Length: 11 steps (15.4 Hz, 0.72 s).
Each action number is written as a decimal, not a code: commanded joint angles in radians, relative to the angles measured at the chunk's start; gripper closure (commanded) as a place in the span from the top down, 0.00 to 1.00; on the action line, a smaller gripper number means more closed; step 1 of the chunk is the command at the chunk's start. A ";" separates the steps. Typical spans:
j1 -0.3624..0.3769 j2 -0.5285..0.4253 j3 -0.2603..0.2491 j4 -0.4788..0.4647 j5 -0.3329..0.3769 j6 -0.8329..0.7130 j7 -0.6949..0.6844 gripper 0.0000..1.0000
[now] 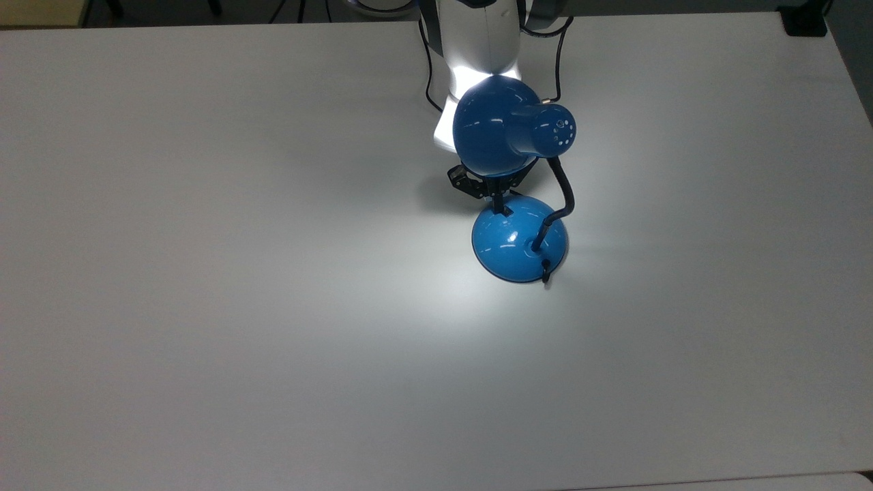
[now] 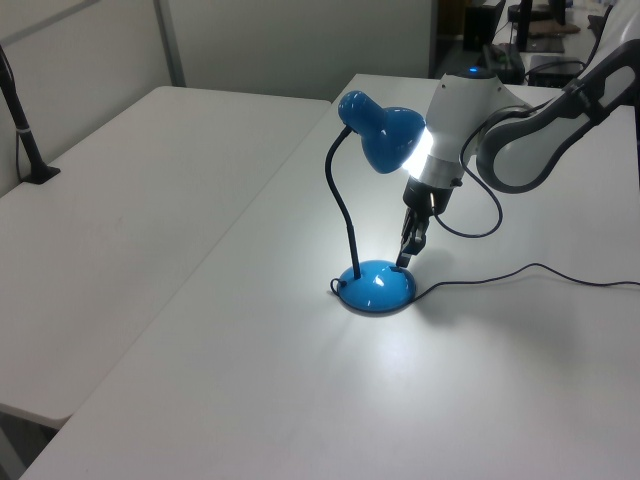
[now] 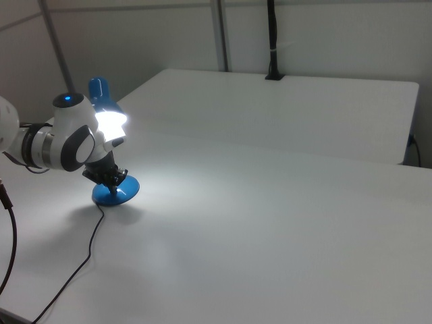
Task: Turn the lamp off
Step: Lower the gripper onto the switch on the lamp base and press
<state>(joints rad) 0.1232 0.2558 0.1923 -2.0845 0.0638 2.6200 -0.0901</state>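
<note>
The small black switch point(image 1: 505, 211) on the glossy blue lamp point(image 2: 377, 285) is being touched from above by the gripper point(image 2: 404, 259), seemingly closed.

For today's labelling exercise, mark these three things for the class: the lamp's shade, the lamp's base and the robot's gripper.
lamp's shade point(image 1: 487, 133), top view, on the top of the blue dome.
lamp's base point(image 2: 374, 290), left view, on the glossy blue dome of the foot.
gripper point(image 2: 406, 260), left view, at the fingertips, down at the base's far edge.

Dim room; the lit lamp point(image 1: 513, 136) pools glare on the table point(image 1: 273, 307).
</note>
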 commanded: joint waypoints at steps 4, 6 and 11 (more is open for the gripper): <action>0.012 0.007 0.016 0.012 0.017 0.032 0.044 0.00; 0.012 0.008 0.018 0.014 0.016 0.034 0.044 0.00; 0.012 0.030 0.016 0.014 0.017 0.081 0.044 0.00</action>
<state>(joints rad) 0.1235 0.2593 0.2113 -2.0772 0.0638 2.6499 -0.0568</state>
